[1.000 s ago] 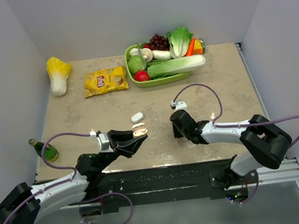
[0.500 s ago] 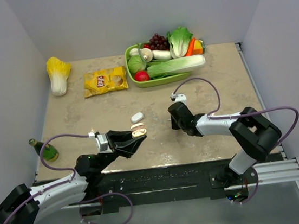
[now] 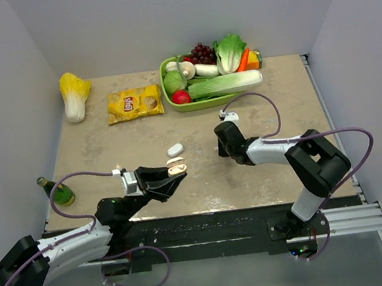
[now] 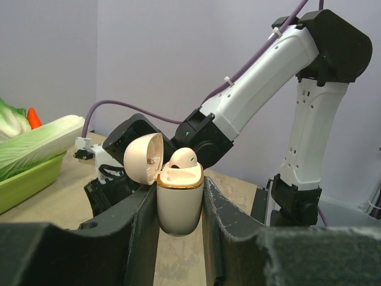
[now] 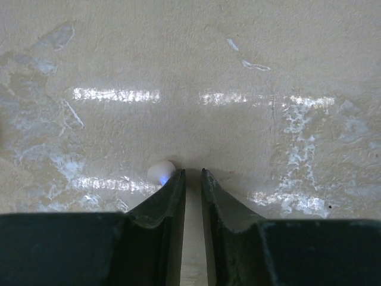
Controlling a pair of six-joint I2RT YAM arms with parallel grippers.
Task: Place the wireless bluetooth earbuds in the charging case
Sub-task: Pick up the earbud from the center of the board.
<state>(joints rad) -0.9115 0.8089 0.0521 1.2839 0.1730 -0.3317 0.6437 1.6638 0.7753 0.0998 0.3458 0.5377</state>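
Spreading across most of the overhead view, the beige worktop (image 3: pixel 108 146) carries a green tray (image 3: pixel 204 104) of vegetables at its far edge, with a yellow chip bag (image 3: pixel 134 103) just left of it and a green bottle (image 3: pixel 57 191) at the left edge.

The right arm (image 3: pixel 312 163) rises from the near right corner and folds sharply at the elbow. Its forearm runs left and low toward the middle, and the wrist tips the right hand (image 5: pixel 192 173) down at the surface. That hand is released: its fingers are parted by a narrow slit with nothing between them.

The left arm (image 3: pixel 71 241) lies stretched out low from the near left corner, reaching right and slightly away. Its left hand (image 3: pixel 179 171) is clenched on the charging case (image 4: pixel 178 205), with one finger on each flank.

The case is clear of the worktop, upright with its mouth facing up. Its lid is thrown back on the hinge to the left of the wrist view, showing the tan inside. From above, the two open halves lie one behind the other, each with its long axis running left to right.

A small white oblong thing (image 3: pixel 175 149), too small to identify, lies on the worktop just beyond the case.

One earbud (image 4: pixel 183 157) stands in the case with its rounded head up. The second earbud (image 5: pixel 161 171) lies on the worktop against the outer side of a right fingertip, possibly touching it.
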